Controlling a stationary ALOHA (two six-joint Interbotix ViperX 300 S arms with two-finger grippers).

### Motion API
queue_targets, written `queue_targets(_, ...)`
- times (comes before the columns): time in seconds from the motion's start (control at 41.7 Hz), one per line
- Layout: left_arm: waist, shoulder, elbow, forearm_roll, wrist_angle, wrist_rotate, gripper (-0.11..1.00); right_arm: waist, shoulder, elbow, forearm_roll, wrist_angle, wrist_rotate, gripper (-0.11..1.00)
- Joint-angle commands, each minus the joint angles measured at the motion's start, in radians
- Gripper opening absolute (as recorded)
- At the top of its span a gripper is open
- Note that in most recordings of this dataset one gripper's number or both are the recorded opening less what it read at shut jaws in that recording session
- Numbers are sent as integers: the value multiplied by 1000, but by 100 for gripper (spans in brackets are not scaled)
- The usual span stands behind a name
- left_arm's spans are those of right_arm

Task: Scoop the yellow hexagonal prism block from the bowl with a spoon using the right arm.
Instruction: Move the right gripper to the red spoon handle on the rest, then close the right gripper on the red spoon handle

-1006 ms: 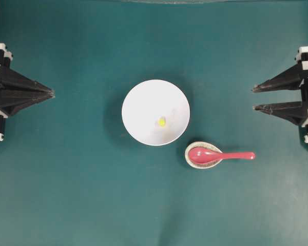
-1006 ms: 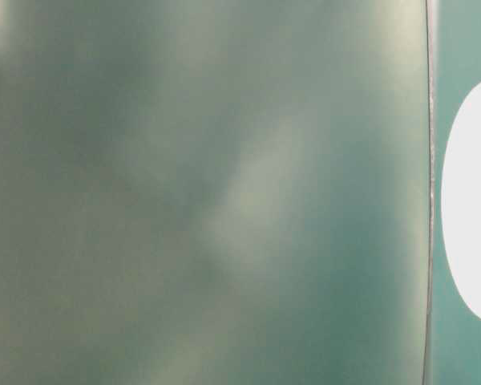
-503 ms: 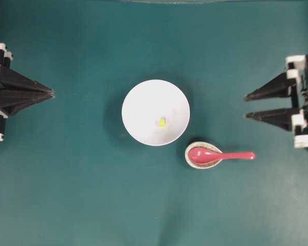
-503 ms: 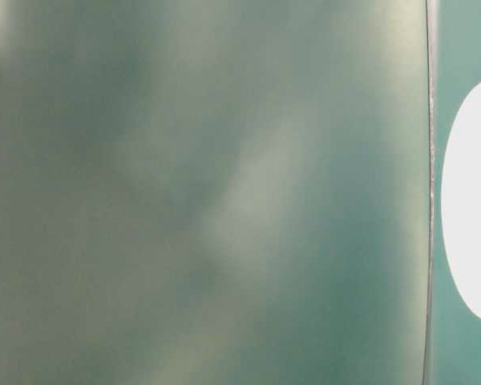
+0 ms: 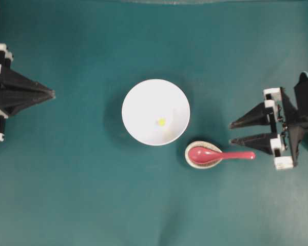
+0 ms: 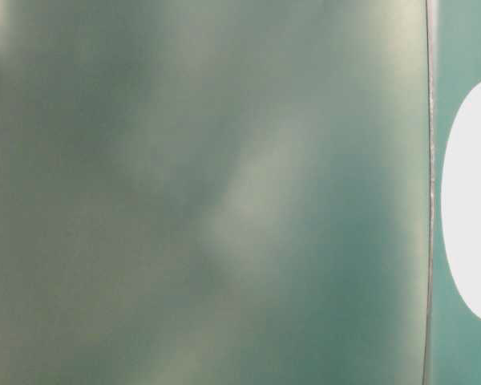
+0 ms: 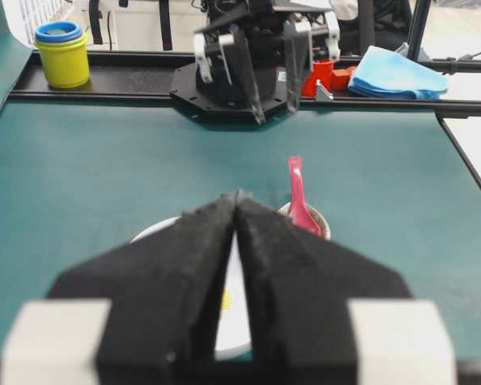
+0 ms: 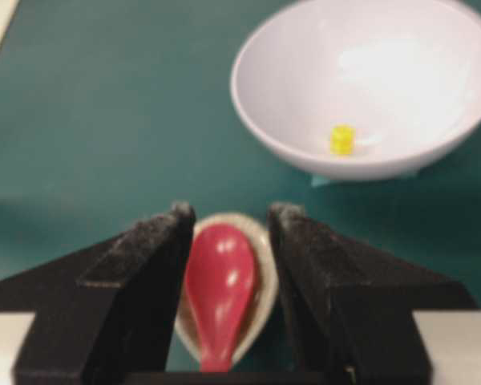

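Note:
The white bowl (image 5: 143, 97) sits mid-table with the tiny yellow hexagonal prism block (image 5: 161, 122) inside it, right of centre. The pinkish-red spoon (image 5: 220, 155) rests with its scoop in a small speckled dish (image 5: 188, 149), handle pointing right. My right gripper (image 5: 230, 133) is open, hovering just beyond the handle end, empty. In the right wrist view the spoon's scoop (image 8: 219, 281) shows between the spread fingers of the right gripper (image 8: 228, 212), with the bowl (image 8: 272, 96) and block (image 8: 341, 139) behind. My left gripper (image 5: 53, 94) is shut and empty at the left edge.
The left wrist view shows the left gripper (image 7: 237, 195), the spoon (image 7: 298, 196), the right arm (image 7: 256, 64), a yellow cup (image 7: 62, 52) and a blue cloth (image 7: 397, 72) beyond the table's far rail. The table-level view is a blur.
My right gripper has travelled left and toward the table's front, from the right edge to just past the spoon's handle, staying open. The left gripper, bowl, block and spoon have not moved.

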Motion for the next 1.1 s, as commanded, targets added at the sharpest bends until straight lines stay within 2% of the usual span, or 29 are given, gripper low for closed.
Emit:
queue_targets(0.0,0,9,-29,2,-3,0,9,54,67,5,54,-100,-2,49)
queue_targets(0.144,0,9,-28,2,-3,0,9,149,198,12,153,-224,-2,49)
queue_targets(0.431,0,9,-28,2,-3,0,9,276,365,2,276,-394,-2,49)
queue_targets(0.862,0,11,-28,2,14,-2,9,319,451,8,287,-408,-2,49)
queue_targets(1.078,0,11,-28,2,21,-2,9,325,474,11,282,-371,-5,49)
